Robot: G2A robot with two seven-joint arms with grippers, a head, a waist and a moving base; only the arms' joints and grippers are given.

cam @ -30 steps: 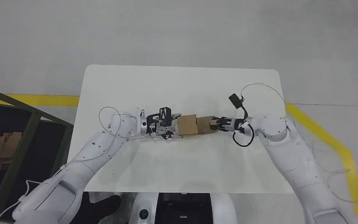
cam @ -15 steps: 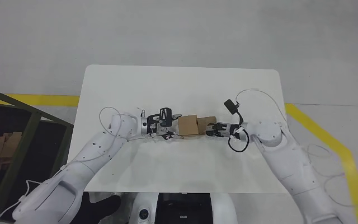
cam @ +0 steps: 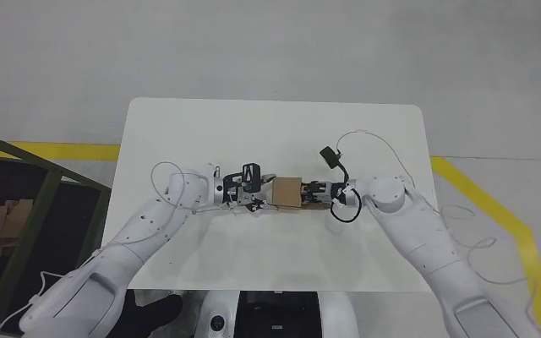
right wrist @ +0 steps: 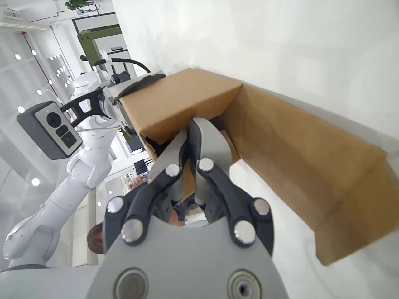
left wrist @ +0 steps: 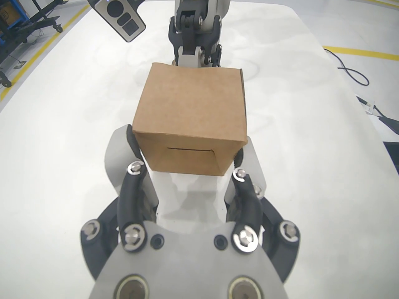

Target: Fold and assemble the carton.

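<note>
A small brown carton [cam: 286,191] lies on its side at the middle of the white table [cam: 211,127]. My left gripper [left wrist: 188,152] is shut on the carton [left wrist: 190,110], one finger on each side of its closed, slotted end. My right gripper [right wrist: 190,125] is shut, its tips pressed together and poking into the carton's open end [right wrist: 174,107]. The long lid flap [right wrist: 311,169] stands open beside the right gripper. In the top view the right gripper [cam: 314,193] meets the carton from the side opposite the left gripper [cam: 264,199].
The right arm's camera module [cam: 328,155] and a loose cable [cam: 380,139] stick up over the table behind the carton. A green rack [cam: 34,194] stands off the table's left edge. Bare tabletop lies all around the carton.
The right arm has slid toward the carton, and its shut gripper has gone from outside the flap into the open end. The left arm and carton have stayed put.
</note>
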